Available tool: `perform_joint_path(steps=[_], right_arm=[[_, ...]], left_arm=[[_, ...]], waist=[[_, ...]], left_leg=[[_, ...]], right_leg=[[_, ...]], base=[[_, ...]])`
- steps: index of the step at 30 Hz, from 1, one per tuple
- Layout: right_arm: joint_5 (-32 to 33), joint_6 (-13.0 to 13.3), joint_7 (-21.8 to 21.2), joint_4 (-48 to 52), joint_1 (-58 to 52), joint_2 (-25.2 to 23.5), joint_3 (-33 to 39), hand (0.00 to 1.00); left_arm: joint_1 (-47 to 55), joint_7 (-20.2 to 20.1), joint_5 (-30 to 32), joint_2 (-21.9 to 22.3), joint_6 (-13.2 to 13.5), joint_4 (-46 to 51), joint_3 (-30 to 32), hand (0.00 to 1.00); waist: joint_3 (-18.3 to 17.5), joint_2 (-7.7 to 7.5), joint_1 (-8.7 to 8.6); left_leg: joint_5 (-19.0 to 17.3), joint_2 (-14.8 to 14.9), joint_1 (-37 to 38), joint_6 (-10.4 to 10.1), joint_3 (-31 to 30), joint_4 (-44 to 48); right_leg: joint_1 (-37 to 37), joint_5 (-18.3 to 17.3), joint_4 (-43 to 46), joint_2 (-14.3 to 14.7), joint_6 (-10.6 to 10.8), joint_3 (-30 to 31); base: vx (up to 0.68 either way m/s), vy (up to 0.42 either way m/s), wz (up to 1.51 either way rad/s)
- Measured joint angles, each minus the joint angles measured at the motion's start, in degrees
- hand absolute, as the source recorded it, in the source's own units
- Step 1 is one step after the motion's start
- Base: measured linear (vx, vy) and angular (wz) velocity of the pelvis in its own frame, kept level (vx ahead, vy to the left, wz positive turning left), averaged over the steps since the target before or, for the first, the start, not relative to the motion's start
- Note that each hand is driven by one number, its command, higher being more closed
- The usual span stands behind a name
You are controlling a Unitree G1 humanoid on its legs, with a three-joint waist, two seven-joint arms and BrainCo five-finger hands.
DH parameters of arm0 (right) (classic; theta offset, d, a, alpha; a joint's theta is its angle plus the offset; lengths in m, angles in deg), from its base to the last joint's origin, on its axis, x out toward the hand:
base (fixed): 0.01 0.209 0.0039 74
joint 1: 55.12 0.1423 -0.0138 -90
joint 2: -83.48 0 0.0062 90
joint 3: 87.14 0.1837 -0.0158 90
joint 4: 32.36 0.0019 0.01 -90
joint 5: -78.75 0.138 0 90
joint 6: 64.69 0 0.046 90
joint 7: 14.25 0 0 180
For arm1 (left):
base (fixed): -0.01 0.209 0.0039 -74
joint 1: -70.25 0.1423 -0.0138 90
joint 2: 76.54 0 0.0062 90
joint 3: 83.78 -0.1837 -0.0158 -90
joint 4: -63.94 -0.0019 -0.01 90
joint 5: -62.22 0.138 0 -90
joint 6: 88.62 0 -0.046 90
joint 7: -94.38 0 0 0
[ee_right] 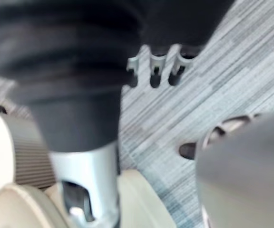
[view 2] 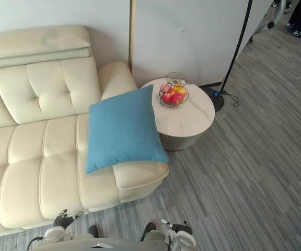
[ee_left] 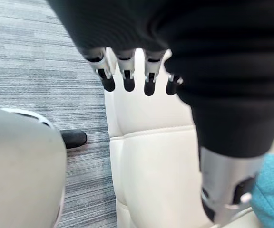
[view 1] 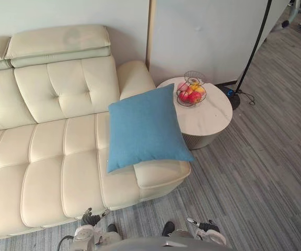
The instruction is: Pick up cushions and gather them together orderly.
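Hands low, empty, fingers relaxed: left hand [ee_left: 126, 67] at 7 o'clock, right hand [ee_right: 155, 65] at 5. Blue cushion [view 1: 145, 128] at 12, lying across cream sofa's [view 1: 46, 157] end seat and armrest. Round table [view 1: 210, 119] at 1, fruit basket [view 1: 191, 93] on it.

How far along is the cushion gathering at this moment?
Done: nothing visibly; the blue cushion leans tilted over the cream sofa seat and armrest, untouched. In hand: nothing; the left hand and right hand hang low before the sofa, open and empty. Left: reaching for, picking up and placing the cushion.
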Motion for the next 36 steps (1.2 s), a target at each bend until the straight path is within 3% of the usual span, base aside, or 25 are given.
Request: perform_joint_path(steps=[10,13,17,26,34,35,36], right_arm=[[-4.9,0.3,0.5,26.1,2.7,12.6,-2.7,0.0],[-4.9,0.6,0.5,29.3,4.7,13.5,-4.6,0.0],[-4.8,0.6,0.5,29.4,10.0,13.5,-7.2,0.0],[-3.5,1.8,2.2,29.3,36.2,17.4,-18.1,0.0],[2.0,1.6,6.8,21.6,56.4,19.0,-21.3,0.0],[2.9,1.6,7.6,21.3,58.4,18.9,-21.6,1.0],[4.5,1.7,8.1,21.0,60.7,18.3,-21.7,1.0]], left_arm=[[0.4,0.6,-0.1,-6.1,0.0,8.0,0.3,0.0],[-0.2,1.3,-0.1,-7.9,0.2,10.0,0.8,0.0],[-4.6,2.7,-1.4,-10.6,0.3,11.6,1.4,0.0],[-31.1,6.5,-6.9,-15.3,1.3,12.9,-0.8,0.0],[-56.0,7.7,-9.7,-21.6,1.5,5.4,-10.2,0.0],[-58.8,7.6,-9.6,-21.7,1.4,4.8,-11.4,0.0],[-61.9,7.6,-9.5,-21.8,1.3,3.8,-12.5,0.0]], waist=[[-1.1,-1.02,-1.27],[-1.7,-1.71,-1.2],[-1.0,-3.74,-0.14],[11.1,-4.95,1.84],[18.9,-4.77,1.23],[19.2,-4.77,0.88],[19.7,-4.83,0.37]], left_leg=[[2.1,-0.5,-0.5,0.1,0.1,-3.0],[2.1,-0.5,-2.0,0.1,0.2,-3.0],[3.4,-0.8,-5.5,0.4,0.0,-2.6],[0.9,0.4,-24.8,1.0,-4.4,12.0],[1.3,0.6,-39.7,2.0,-6.4,18.8],[2.0,0.5,-41.6,2.0,-6.5,18.8],[3.0,0.4,-43.3,2.6,-6.5,18.7]], right_leg=[[-1.2,1.1,-3.9,2.1,0.5,7.9],[-2.2,1.3,-5.3,2.6,0.8,8.9],[-4.9,5.1,-6.9,2.6,0.4,9.7],[-15.0,10.5,-8.2,2.6,0.0,9.9],[-26.1,13.9,-7.6,2.6,-0.7,9.5],[-27.9,14.4,-7.7,2.6,-0.9,9.5],[-29.7,14.9,-7.7,2.5,-1.0,9.5]], base=[[-0.08,-0.001,-0.03],[0.0,-0.005,-0.05],[0.06,-0.008,0.01],[-0.07,0.03,0.18],[-0.14,0.017,0.05],[-0.08,-0.006,0.02],[-0.08,-0.007,0.02]])
